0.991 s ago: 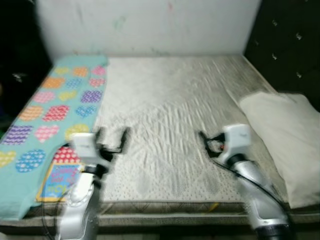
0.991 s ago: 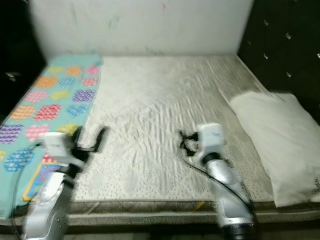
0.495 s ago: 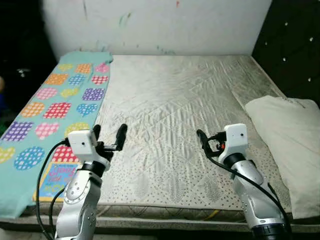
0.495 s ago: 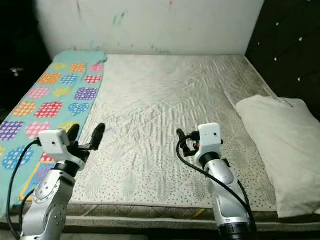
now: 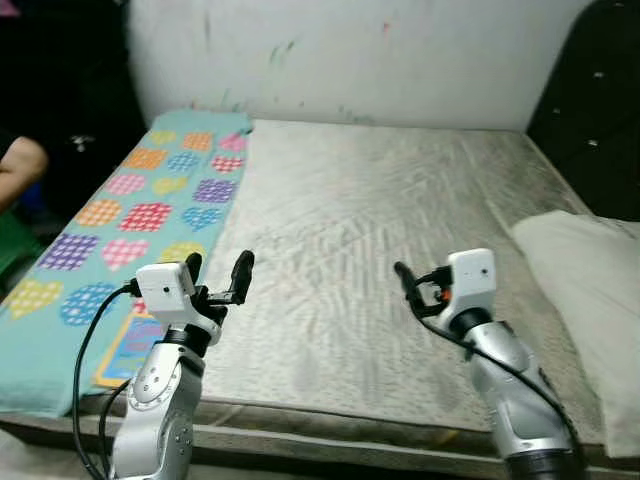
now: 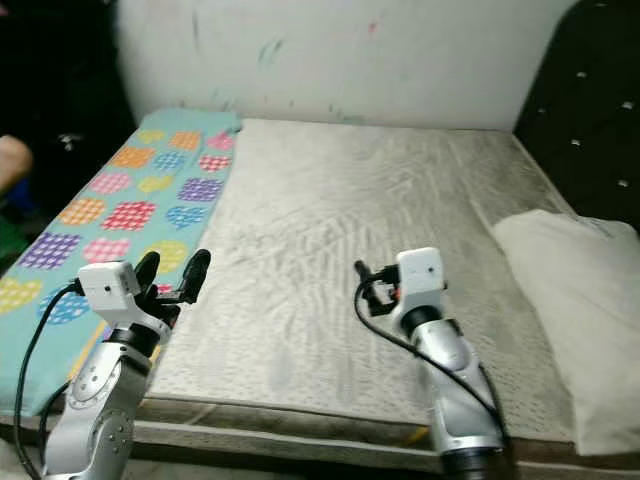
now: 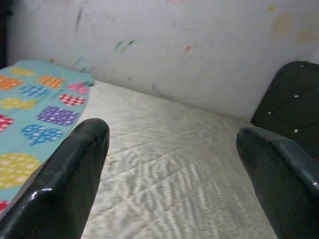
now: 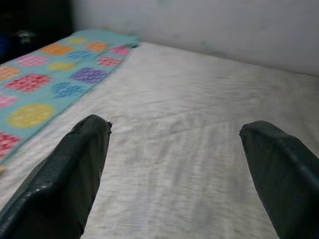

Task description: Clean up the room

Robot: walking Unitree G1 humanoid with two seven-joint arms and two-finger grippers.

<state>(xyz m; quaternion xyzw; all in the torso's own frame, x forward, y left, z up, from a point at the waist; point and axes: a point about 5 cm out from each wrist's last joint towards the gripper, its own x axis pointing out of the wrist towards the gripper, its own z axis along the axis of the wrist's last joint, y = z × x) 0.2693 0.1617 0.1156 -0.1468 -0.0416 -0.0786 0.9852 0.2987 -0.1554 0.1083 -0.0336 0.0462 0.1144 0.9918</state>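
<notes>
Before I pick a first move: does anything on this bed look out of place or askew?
The pillow lies at the mattress's right edge, overhanging it. The heart-patterned blanket runs along the left side only, with a colourful flat item, perhaps a book, at its near end. Both grippers are open, holding nothing.

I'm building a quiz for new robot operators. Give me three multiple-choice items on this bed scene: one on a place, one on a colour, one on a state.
1. Where does the pillow lie on the mattress?
A. robot's left edge
B. robot's right edge
C. middle

2. What is the heart-patterned blanket's ground colour?
A. teal
B. red
C. black

3. How are the left gripper and right gripper?
A. both open, holding nothing
B. both gripping the blanket
C. one holding the pillow

Answers: 1 B, it lies by the dark headboard side; 2 A, teal surrounds the hearts; 3 A, wrist views show bare mattress between spread fingers.
</notes>
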